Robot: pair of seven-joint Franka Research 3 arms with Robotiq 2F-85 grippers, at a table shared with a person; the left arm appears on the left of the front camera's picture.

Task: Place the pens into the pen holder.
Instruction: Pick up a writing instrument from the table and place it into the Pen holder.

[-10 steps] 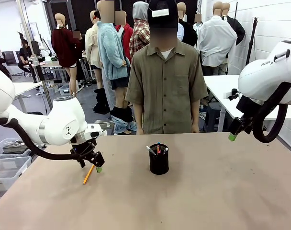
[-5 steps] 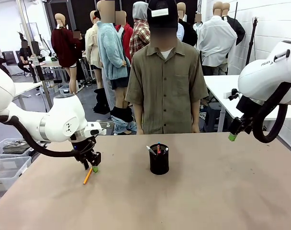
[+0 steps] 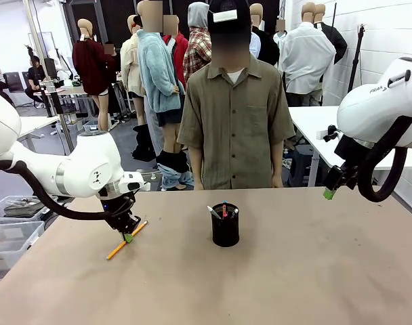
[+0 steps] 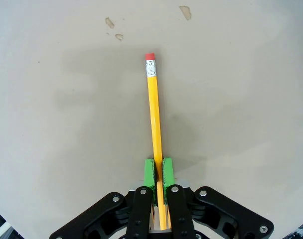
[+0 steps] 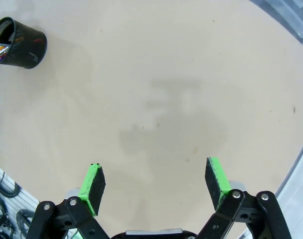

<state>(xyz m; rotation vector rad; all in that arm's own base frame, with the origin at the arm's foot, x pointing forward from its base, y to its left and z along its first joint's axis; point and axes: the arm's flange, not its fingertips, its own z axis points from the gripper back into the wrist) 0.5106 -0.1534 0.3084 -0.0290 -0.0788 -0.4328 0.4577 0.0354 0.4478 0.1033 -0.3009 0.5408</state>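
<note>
Clamped between the green fingers (image 4: 164, 172) of the left gripper (image 3: 128, 236), at lower left of the front view: a yellow pencil (image 3: 127, 240) with a red eraser tip, slanting just over the brown surface (image 3: 294, 284), whether one end touches it being too fine to tell. Seen down the wrist camera, gripped near its middle, with the eraser end (image 4: 150, 56) reaching up the middle of the frame. Standing at the centre of the surface, well apart to the right of the pencil: the black mesh pen holder (image 3: 225, 225), already carrying several pens (image 3: 223, 210), among them a red one and a pale one. Hanging high at the right edge, far from everything: the right gripper (image 3: 328, 193), its fingers (image 5: 93, 186) spread wide and holding nothing, with the holder (image 5: 19, 37) at the upper left corner of its wrist view. Standing behind the far edge, hands hidden: a person in an olive shirt (image 3: 236, 128).

Step in hand, by the look of it: the pickup of what seems the last loose pencil. Called for next: a lift, a carry rightward to above the holder's rim, a tilt toward upright, then a release into the cup without knocking the pens already inside.
</note>
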